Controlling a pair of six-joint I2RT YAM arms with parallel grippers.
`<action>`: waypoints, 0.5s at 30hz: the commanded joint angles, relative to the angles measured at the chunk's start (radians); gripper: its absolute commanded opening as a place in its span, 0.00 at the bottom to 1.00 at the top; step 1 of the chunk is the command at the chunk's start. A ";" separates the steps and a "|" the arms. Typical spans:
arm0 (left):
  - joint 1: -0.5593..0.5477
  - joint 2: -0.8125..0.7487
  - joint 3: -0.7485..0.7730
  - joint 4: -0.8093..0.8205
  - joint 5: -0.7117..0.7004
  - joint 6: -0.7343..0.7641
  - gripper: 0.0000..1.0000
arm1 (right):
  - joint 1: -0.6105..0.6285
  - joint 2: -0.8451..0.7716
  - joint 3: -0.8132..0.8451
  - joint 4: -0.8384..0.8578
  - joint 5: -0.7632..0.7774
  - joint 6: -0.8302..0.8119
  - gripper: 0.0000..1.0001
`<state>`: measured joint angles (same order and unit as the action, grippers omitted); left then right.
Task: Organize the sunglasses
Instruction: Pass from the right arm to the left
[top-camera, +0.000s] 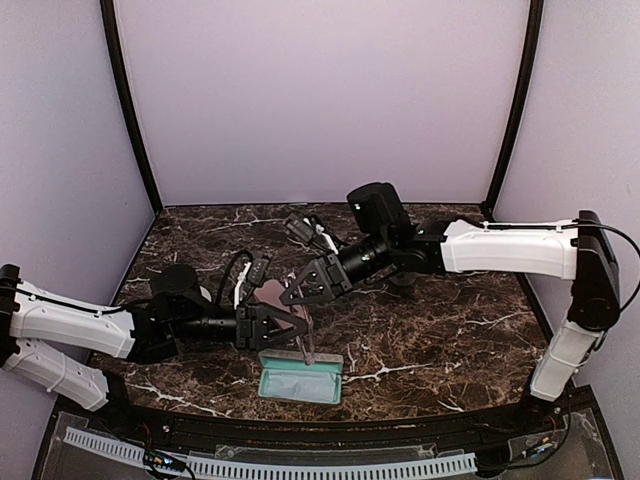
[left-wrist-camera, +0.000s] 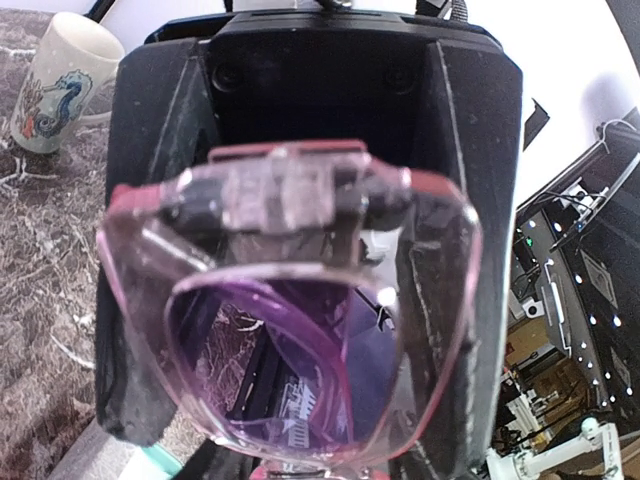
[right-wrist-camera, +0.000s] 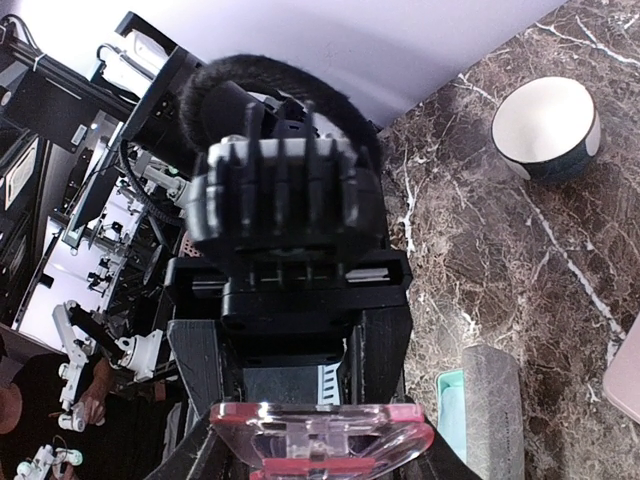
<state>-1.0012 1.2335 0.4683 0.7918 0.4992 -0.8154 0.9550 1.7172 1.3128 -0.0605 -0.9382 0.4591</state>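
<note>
My right gripper (top-camera: 297, 298) clamps the red-pink sunglasses (left-wrist-camera: 285, 190) by the teal case (top-camera: 270, 386) at the near edge. My left gripper (top-camera: 288, 325) brackets them, and I cannot tell whether it grips. Likely a handover: left must hold before right releases.

I'm looking down the left gripper (left-wrist-camera: 290, 430), and the red-pink sunglasses (left-wrist-camera: 290, 320) are filling the gap between its black fingers (left-wrist-camera: 150, 250). The translucent frame is reaching across to both fingers, with the purple-tinted lens facing me, but I'm not making out whether they're clamping it. A pale printed mug (left-wrist-camera: 60, 85) is standing upright on the dark marbled table (left-wrist-camera: 40, 250) at upper left.
</note>
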 joint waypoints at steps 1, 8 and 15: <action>0.004 -0.023 0.018 -0.035 -0.016 0.019 0.43 | 0.006 0.021 0.023 0.000 -0.018 -0.021 0.27; 0.004 -0.029 0.009 -0.037 -0.062 0.014 0.27 | 0.007 0.026 0.026 -0.014 -0.024 -0.033 0.27; 0.004 -0.026 0.003 -0.039 -0.082 0.001 0.15 | 0.007 0.028 0.022 -0.019 -0.022 -0.033 0.30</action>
<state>-0.9985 1.2289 0.4690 0.7521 0.4446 -0.8238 0.9550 1.7370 1.3128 -0.0849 -0.9390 0.4210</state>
